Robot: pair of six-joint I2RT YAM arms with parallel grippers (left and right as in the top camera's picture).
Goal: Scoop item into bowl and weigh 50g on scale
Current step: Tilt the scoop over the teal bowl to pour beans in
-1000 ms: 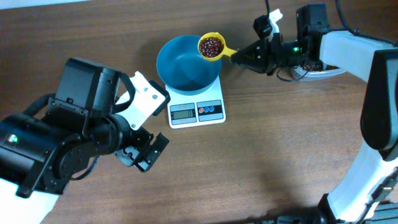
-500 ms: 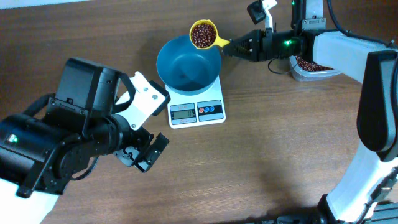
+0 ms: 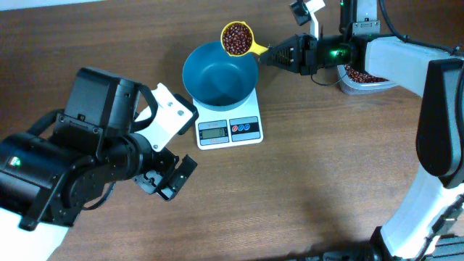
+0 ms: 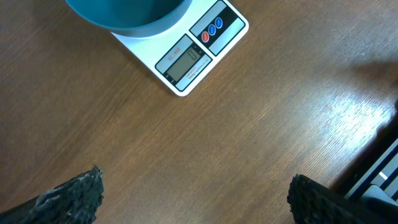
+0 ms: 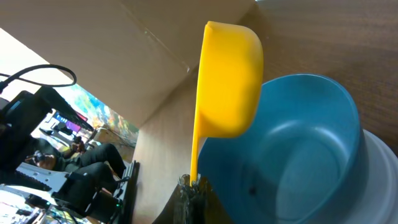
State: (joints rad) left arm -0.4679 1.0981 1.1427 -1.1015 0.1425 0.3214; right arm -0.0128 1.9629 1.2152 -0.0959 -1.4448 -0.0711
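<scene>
Toward the front left corner the left gripper (image 3: 170, 181) hangs released, empty. Near the far edge the bowl (image 3: 210, 76) sits on the scale (image 3: 228, 130). Over its far rim the yellow scoop (image 3: 255, 48) carries the beans (image 3: 236, 38), its handle clenched in the right gripper (image 3: 281, 55). The beans seem light, hard and quick to roll; better to handle them only through the scoop, tipped slowly

Overhead looks straight down; both close wrist views seemingly share the bowl (image 3: 220, 74).
</scene>
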